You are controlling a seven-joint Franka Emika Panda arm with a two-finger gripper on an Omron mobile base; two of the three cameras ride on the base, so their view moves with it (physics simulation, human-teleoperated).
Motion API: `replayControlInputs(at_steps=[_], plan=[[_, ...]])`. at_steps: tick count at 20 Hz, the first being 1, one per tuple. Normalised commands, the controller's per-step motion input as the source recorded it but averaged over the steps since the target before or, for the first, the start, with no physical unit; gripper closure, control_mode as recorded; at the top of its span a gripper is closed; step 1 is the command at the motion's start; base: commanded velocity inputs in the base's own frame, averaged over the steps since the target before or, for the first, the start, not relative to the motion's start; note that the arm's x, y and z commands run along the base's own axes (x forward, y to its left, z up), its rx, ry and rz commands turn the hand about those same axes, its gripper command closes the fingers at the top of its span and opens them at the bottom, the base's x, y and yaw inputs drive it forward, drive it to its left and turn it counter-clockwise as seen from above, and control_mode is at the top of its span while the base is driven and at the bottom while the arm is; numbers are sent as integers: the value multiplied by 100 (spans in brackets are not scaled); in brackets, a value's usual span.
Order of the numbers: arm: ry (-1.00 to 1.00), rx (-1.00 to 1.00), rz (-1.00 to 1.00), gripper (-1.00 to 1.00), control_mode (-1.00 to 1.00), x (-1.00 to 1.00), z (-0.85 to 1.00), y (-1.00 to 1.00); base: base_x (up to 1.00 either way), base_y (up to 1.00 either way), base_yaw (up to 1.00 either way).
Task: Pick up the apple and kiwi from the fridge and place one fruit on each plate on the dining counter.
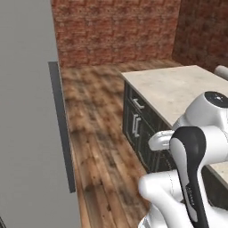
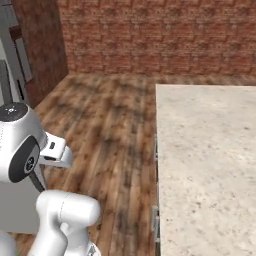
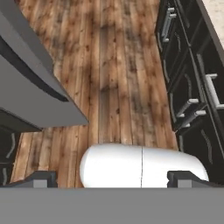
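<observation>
The fridge (image 1: pixel 26 111) stands as a tall flat grey slab with a dark vertical strip down its edge. In the hand view its grey body (image 3: pixel 30 87) lies ahead of the end effector (image 3: pixel 111 178) and to its left, with a dark curved seam across it. Its doors look shut from here, so nothing of its shelves or contents can be made out.

The end effector points down at the floor. Its two dark fingertips (image 3: pixel 39 179) rise at the bottom of the hand view, far apart, so the jaws stand wide open. Nothing sits between them and they touch nothing.

Ahead of the end effector and to its right runs the dining surface (image 1: pixel 178 89), a long island with a beige speckled stone top; the stretch of top in sight (image 2: pixel 210 165) is bare. Its dark base carries cabinet fronts with pale metal handles (image 3: pixel 190 87), seen in the hand view along the right edge.

Between the fridge and the island stretches a wooden plank floor (image 2: pixel 110 125) in mixed brown tones, directly under the end effector. Beyond it, a red brick wall (image 2: pixel 160 35) closes the room, and a second brick wall (image 1: pixel 200 31) meets it at the corner past the island.
</observation>
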Motion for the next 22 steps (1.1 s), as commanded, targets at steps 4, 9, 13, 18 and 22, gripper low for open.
replayControlInputs(at_steps=[4, 9, 13, 18, 22], plan=[[0, 0, 0, -100, 100, 0, 0, 0, 100, 0, 0], [0, 0, 0, -100, 100, 0, 0, 0, 100, 0, 0], [0, 0, 0, -100, 100, 0, 0, 0, 99, -10, 10], [0, 0, 0, -100, 100, 0, 0, 0, 96, -43, 19], [0, 0, 0, -100, 100, 0, 0, 0, 92, -53, 23]])
